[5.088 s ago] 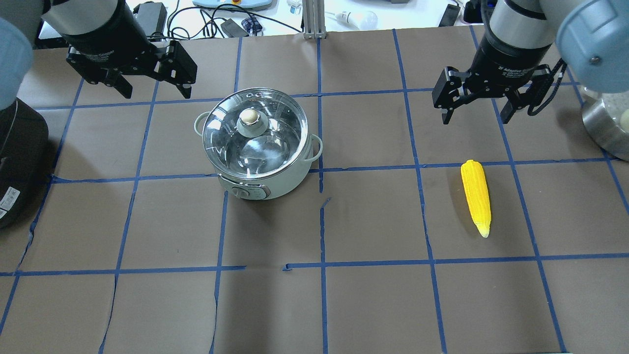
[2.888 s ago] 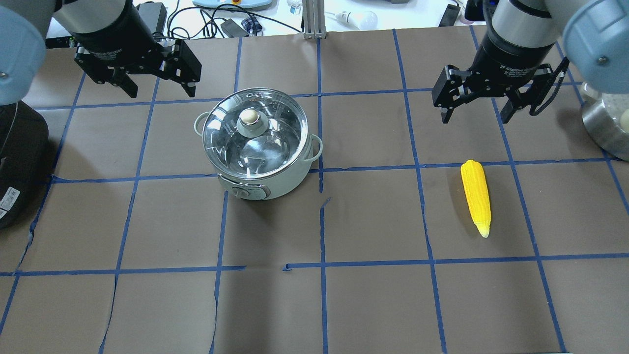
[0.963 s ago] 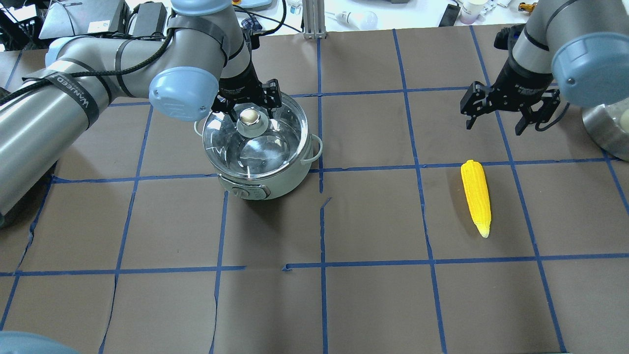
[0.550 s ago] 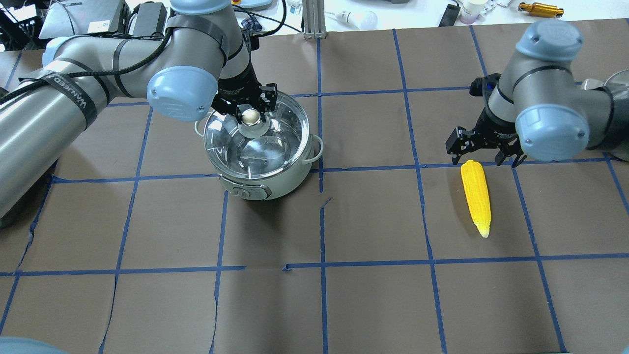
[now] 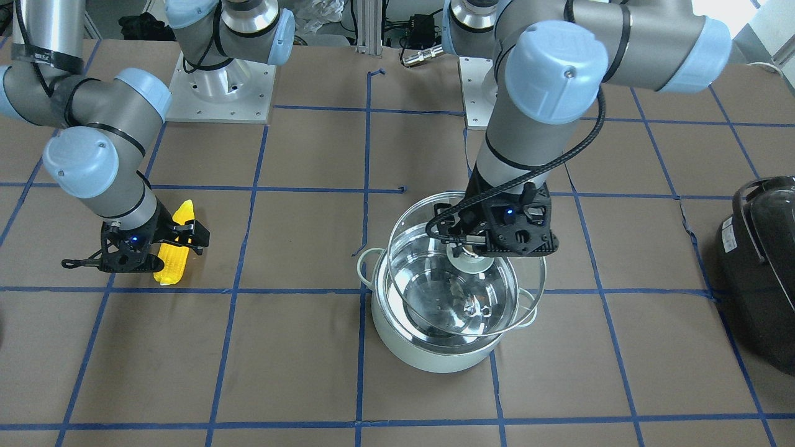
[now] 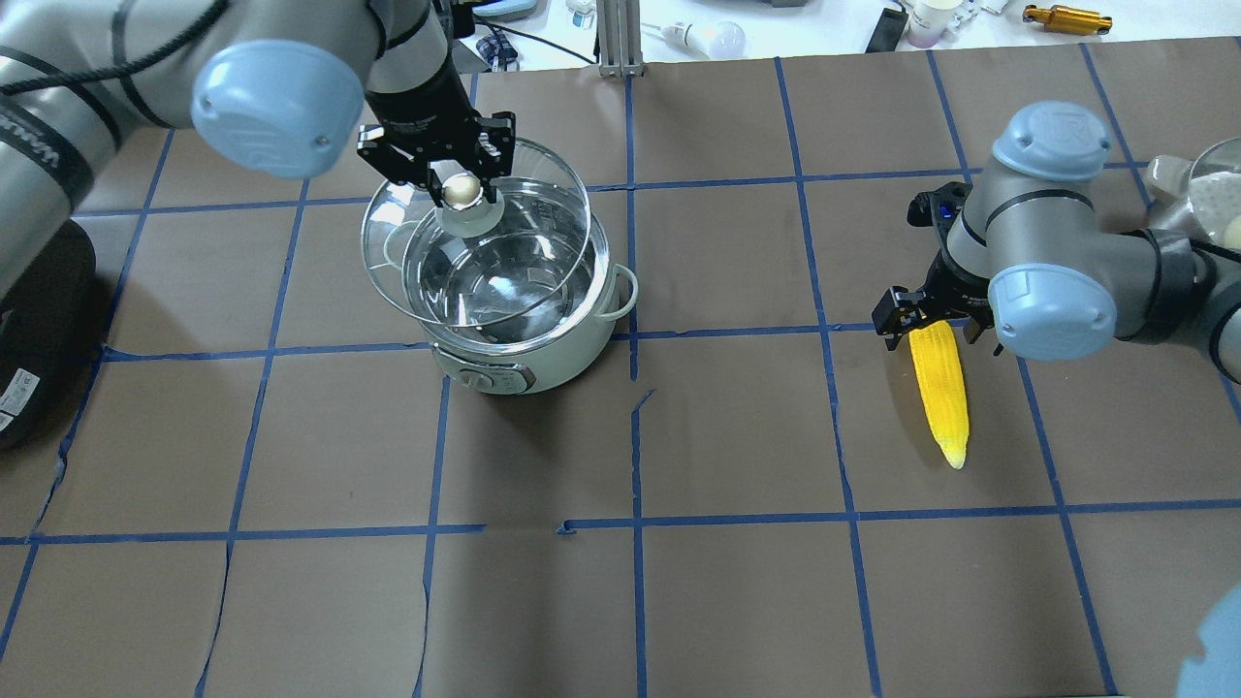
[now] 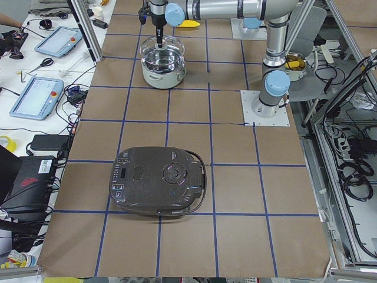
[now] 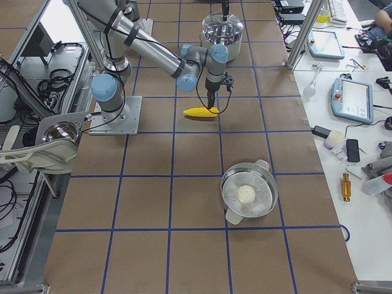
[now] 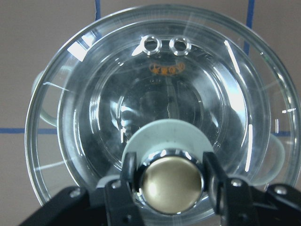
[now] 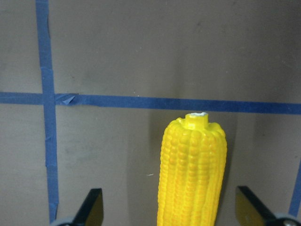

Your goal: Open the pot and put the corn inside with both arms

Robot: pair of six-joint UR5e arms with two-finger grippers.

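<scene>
The mint-green pot [image 6: 543,364] stands on the table left of centre. My left gripper [image 6: 461,190] is shut on the gold knob [image 9: 169,182] of the glass lid [image 6: 543,208]. It holds the lid lifted off the pot and shifted a little towards the back left. The lid [image 5: 428,310] also shows hanging over the pot [image 5: 428,354] in the front-facing view. The yellow corn [image 6: 942,397] lies on the table at the right. My right gripper [image 6: 933,330] is open and well above the corn's [image 10: 193,174] thick end.
A large black appliance [image 6: 29,320] sits at the table's left edge. A steel pan [image 8: 248,193] with a white lump inside stands at the far right end. Blue tape lines cross the brown table cover.
My left gripper came down, shut on the knob and lifted the lid up and back-left. My right gripper dropped from behind the corn to hover above its thick end.
</scene>
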